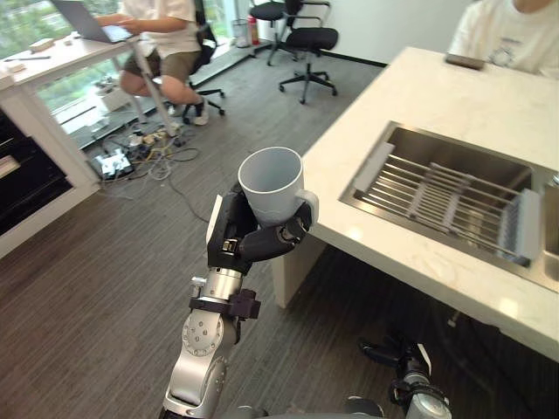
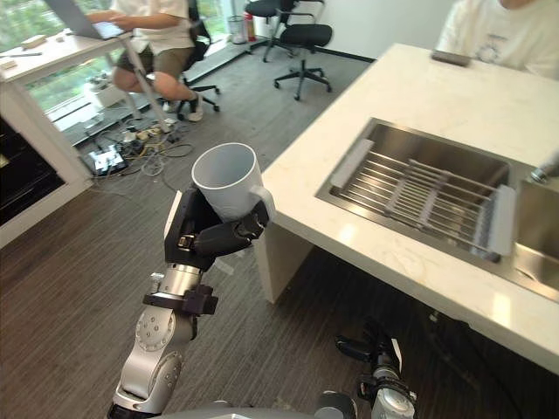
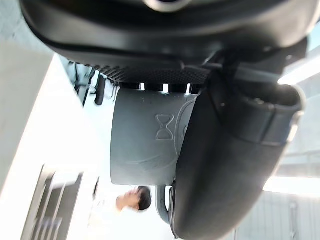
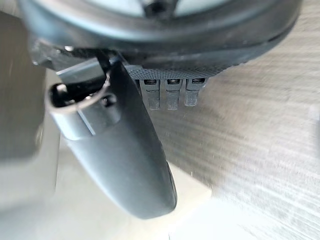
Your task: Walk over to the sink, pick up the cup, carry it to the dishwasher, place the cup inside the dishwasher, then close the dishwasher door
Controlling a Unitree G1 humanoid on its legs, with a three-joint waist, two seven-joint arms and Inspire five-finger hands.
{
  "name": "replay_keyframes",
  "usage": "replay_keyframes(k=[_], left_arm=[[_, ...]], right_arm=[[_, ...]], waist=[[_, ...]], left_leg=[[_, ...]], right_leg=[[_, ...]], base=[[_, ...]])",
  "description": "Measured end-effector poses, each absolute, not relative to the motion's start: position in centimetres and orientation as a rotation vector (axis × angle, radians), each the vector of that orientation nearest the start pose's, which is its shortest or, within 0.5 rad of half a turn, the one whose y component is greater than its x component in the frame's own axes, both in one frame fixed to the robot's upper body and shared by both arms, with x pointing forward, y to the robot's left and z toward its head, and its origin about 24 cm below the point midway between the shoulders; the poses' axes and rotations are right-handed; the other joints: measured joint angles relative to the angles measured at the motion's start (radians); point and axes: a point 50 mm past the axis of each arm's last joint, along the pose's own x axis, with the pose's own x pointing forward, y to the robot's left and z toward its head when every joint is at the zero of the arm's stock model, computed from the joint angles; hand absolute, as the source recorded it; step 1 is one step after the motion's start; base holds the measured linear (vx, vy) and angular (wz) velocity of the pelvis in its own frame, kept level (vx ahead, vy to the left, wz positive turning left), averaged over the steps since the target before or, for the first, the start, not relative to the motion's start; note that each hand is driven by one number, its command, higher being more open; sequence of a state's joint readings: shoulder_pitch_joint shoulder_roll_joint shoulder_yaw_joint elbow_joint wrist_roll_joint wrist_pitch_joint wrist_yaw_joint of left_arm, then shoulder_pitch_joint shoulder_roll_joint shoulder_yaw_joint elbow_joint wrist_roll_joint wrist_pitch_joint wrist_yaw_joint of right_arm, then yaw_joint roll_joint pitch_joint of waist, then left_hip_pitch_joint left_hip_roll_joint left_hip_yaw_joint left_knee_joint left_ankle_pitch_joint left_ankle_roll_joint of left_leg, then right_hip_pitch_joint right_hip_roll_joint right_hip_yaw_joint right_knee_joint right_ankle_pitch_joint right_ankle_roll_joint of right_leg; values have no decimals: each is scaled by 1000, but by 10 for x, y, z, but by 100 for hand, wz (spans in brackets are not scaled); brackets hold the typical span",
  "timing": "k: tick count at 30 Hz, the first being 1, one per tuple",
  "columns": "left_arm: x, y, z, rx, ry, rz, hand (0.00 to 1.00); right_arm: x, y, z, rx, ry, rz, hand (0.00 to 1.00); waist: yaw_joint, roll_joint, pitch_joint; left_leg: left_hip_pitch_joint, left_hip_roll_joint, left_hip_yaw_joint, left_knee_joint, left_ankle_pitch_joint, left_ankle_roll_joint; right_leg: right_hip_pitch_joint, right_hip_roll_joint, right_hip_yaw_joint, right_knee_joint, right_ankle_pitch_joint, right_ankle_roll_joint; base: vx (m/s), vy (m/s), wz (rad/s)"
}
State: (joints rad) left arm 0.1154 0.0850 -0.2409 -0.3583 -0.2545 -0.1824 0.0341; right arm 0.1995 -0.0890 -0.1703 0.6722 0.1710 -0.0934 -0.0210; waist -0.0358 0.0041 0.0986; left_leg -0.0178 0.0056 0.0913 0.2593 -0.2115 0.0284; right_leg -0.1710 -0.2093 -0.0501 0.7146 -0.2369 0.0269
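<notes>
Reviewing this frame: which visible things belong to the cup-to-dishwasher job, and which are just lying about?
Job: cup, held upright in the left hand; sink; right hand, low and holding nothing.
Lying about: rack in the sink; office chairs; laptop; floor cables; person at the desk; person behind the counter.

Cup aloft, clear of the sink.
Found the cup (image 1: 272, 185) pale grey, plain and empty, upright with mouth up, gripped low round its body by the curled fingers and thumb of the left hand (image 1: 251, 242). Had its handle on the side nearer the counter (image 1: 437, 92). Hung above the floor, just beside the counter's corner. Stood apart from the steel sink (image 1: 403, 140), sunk in the pale counter and spanned by a barred rack (image 1: 445, 196).
</notes>
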Motion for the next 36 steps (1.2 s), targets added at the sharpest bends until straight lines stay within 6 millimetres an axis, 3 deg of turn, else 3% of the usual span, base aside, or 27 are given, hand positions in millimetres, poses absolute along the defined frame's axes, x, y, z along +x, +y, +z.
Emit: replay_keyframes(k=[3, 4, 6, 8, 12, 15, 16, 17, 18, 20, 22, 26, 27, 29, 30, 32, 34, 35, 36], left_arm=[[218, 125, 111, -248, -384, -137, 30], [217, 128, 110, -252, -380, -109, 30], [214, 130, 112, -254, -388, -96, 30], [209, 125, 109, -305, -373, -80, 30], [207, 119, 112, -345, -387, -87, 30], [204, 121, 115, -382, -395, -83, 30], [204, 123, 115, -389, -399, -75, 30], [204, 124, 115, -390, -409, -65, 30], [205, 126, 117, -382, -420, -65, 30], [206, 127, 112, -373, -404, -73, 30], [206, 125, 109, -362, -385, -108, 30], [207, 127, 97, -327, -329, -116, 30], [207, 126, 97, -327, -327, -124, 30], [207, 122, 98, -324, -331, -161, 30], [206, 121, 98, -324, -329, -167, 30], [206, 118, 104, -331, -351, -186, 30], [205, 115, 111, -339, -383, -203, 30], [205, 114, 114, -342, -396, -207, 30], [205, 114, 117, -343, -410, -210, 30]], right_arm=[[125, -207, -122, 133, 746, -305, 90], [125, -203, -122, 143, 741, -296, 90], [126, -199, -120, 144, 728, -283, 90], [128, -203, -115, 119, 704, -276, 90], [135, -206, -106, 107, 657, -273, 90], [129, -212, -106, 103, 662, -330, 90], [118, -216, -109, 99, 685, -353, 90], [108, -218, -113, 82, 720, -347, 90], [103, -213, -117, 93, 747, -331, 90], [100, -209, -121, 103, 770, -322, 90], [103, -205, -124, 111, 781, -314, 90], [122, -204, -121, 97, 748, -288, 90], [126, -205, -120, 94, 737, -283, 90], [127, -202, -120, 101, 734, -277, 90], [126, -200, -120, 104, 738, -275, 90], [128, -193, -118, 109, 724, -253, 90], [135, -187, -110, 110, 675, -232, 90], [140, -185, -105, 101, 647, -219, 90], [144, -184, -99, 98, 615, -208, 90]], waist=[[-5, -14, -5], [-5, -20, -9], [-2, -49, -19], [21, -6, -33], [42, 1, -38], [49, -12, -45], [45, -15, -44], [32, -11, -41], [25, -20, -45], [7, -9, -48], [12, -11, -46], [15, -16, -35], [12, -14, -31], [-1, -28, -14], [-8, -28, -13], [-8, -28, -14], [-7, -29, -15], [-7, -33, -17], [-3, -44, -23]], left_leg=[[-9, -4, -108, 13, -6, 2], [-21, -16, -167, 40, -12, -21], [-41, -51, -211, 78, -36, -38], [-73, -20, -224, 113, -54, -56], [-63, 13, -190, 75, -37, -72], [-71, 16, 17, 77, 12, -52], [-71, 18, 101, 78, 24, -36], [-76, 33, 213, 87, 34, -19], [-88, 43, 285, 82, 34, -18], [-89, 45, 284, 38, 24, -5], [-84, 38, 269, 2, 24, -3], [-55, 12, 261, -17, 20, 6], [-42, 0, 248, -18, 15, 14], [10, -28, 203, -28, 10, 35], [19, -30, 187, -24, 5, 41], [27, -26, 134, -8, -9, 44], [21, -25, 82, 15, -21, 30], [14, -27, 64, 33, -34, 19], [12, -33, 53, 55, -51, 9]], right_leg=[[-54, 147, 212, -36, -69, 11], [-58, 191, 281, -119, -69, 18], [-53, 172, 297, -234, -8, 36], [-20, 168, 195, -256, -26, 41], [64, 156, 57, -305, -26, 41], [129, 105, -51, -306, -27, 40], [123, 89, -75, -260, -27, 40], [65, 88, -90, -186, -67, 18], [85, 95, -86, -377, -19, 17], [106, 99, -149, -430, 20, 17], [107, 101, -167, -431, 20, 17], [93, 69, -164, -335, 2, 29], [60, 51, -155, -232, -4, 30], [-10, 40, -50, -14, -8, 19], [-20, 56, -6, 21, -26, 14], [-78, 128, 139, 28, -75, 25], [-100, 166, 215, -60, -75, 28], [-95, 171, 227, -125, -57, 30], [-85, 165, 224, -193, 6, 30]], base=[[156, -91, 123], [174, -141, 138], [199, -168, 117], [246, -163, 127], [150, -94, 110], [87, -16, 129], [65, 54, 103], [55, 155, 115], [37, 150, 97], [37, 64, 82], [28, 9, 40], [5, 69, 12], [-4, 88, 30], [71, 88, 59], [118, 32, 79], [100, -23, 72], [131, -65, 78], [148, -97, 80], [139, -96, 45]])
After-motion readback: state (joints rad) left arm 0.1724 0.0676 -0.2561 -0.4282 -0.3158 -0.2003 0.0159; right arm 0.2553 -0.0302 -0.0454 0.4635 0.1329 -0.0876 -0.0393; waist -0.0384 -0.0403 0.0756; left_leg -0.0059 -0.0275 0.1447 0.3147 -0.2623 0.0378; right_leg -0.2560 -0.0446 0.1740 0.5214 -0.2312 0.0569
